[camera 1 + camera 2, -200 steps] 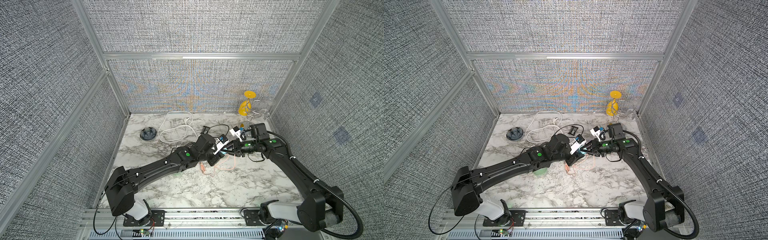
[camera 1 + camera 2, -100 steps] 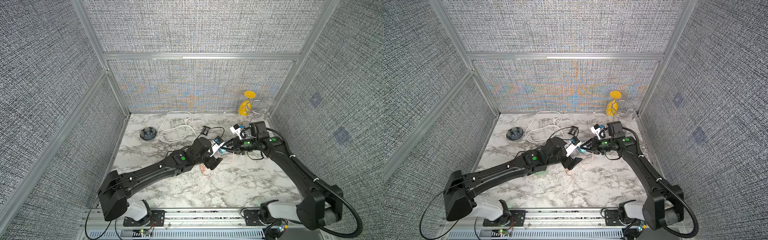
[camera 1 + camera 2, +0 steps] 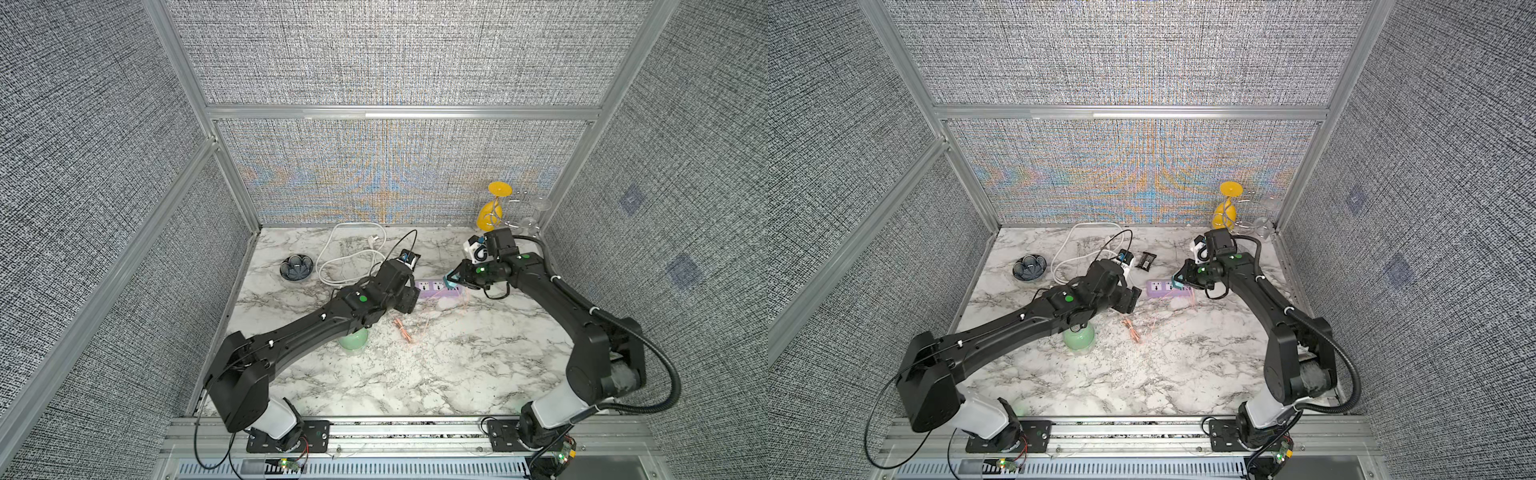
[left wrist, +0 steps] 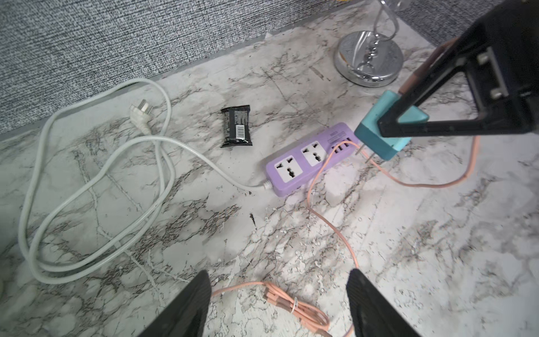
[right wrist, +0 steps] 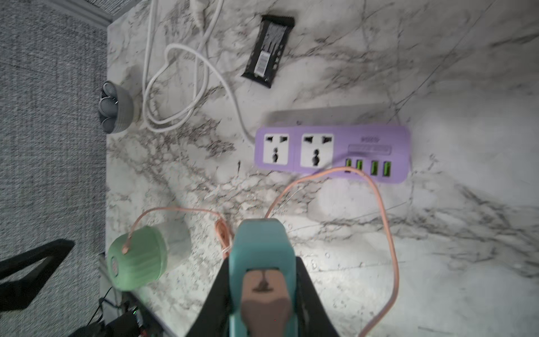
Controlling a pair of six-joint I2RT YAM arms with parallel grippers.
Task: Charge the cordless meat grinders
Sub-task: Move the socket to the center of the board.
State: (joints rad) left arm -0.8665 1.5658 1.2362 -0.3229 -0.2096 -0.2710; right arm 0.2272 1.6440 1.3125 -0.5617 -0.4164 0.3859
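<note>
The mint-green cordless meat grinder (image 5: 137,256) stands on the marble, half hidden under my left arm in both top views (image 3: 353,341) (image 3: 1079,343). A thin pink cable (image 5: 388,233) runs from its dome to a teal cube charger (image 4: 388,131). My right gripper (image 5: 259,262) is shut on that charger. The charger's prongs (image 4: 364,153) hang just above the USB end of a purple power strip (image 4: 303,166) (image 3: 436,289). My left gripper (image 4: 277,291) (image 3: 1129,299) is open and empty over the cable's tied bundle (image 4: 294,306), left of the strip.
A black snack bar (image 4: 236,127) lies behind the strip. The strip's white cord (image 3: 349,253) coils at the back, with a dark petal bowl (image 3: 296,268) to its left. A chrome-based glass rack (image 4: 369,58) with a yellow glass (image 3: 492,208) fills the back right corner.
My left gripper has opened and drawn back to the left, away from the charger. The right gripper keeps the charger and has shifted slightly over the strip's end.
</note>
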